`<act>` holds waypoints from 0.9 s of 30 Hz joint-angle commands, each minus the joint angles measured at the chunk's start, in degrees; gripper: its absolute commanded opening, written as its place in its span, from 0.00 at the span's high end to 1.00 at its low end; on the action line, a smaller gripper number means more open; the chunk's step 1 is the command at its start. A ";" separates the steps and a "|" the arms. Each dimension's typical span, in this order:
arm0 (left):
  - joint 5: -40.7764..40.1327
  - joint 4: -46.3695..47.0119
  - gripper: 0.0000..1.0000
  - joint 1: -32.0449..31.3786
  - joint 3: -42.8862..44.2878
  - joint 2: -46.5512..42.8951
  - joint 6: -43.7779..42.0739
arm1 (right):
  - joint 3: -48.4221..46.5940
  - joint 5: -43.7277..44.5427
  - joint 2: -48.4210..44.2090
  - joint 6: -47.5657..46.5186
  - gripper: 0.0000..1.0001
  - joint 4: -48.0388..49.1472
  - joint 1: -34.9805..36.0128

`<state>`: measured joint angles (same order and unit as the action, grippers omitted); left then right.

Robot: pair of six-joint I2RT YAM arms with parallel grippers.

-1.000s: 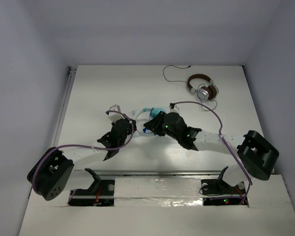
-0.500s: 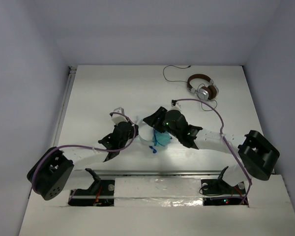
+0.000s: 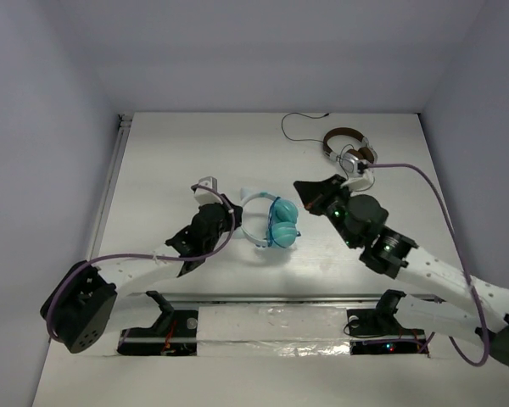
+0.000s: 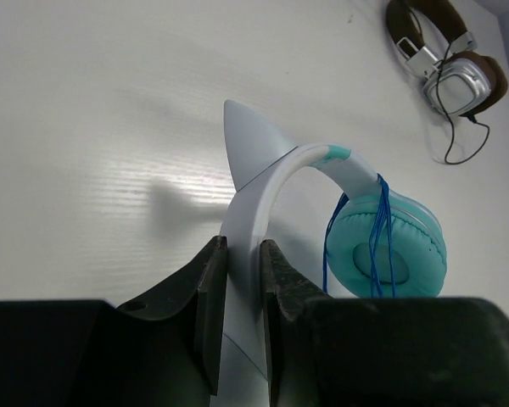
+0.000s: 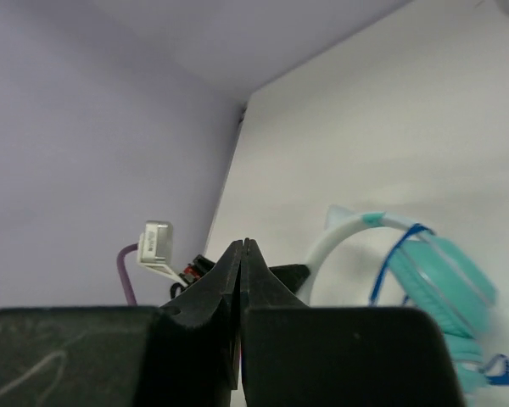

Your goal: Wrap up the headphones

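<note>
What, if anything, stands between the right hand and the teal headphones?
Nothing visible does. Only bare table lies between the shut right hand and the teal headphones, whose white headband the left hand grips. The brown-and-silver headphones lie beyond the right hand, out of the way.

A white table [image 3: 165, 153] sits enclosed by plain pale lavender walls [image 3: 263, 51].

No writing or labels legible, as far as visible
</note>
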<state>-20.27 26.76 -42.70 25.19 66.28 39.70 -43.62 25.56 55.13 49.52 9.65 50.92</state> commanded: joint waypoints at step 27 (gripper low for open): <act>6.13 16.66 0.51 -0.11 20.96 32.78 -1.11 | 7.41 15.40 -27.19 -8.65 0.49 -24.42 -0.11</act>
<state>-12.60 40.99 -42.70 45.78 103.07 39.31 -33.95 40.10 27.83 42.02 -15.11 50.92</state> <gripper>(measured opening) 0.449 0.495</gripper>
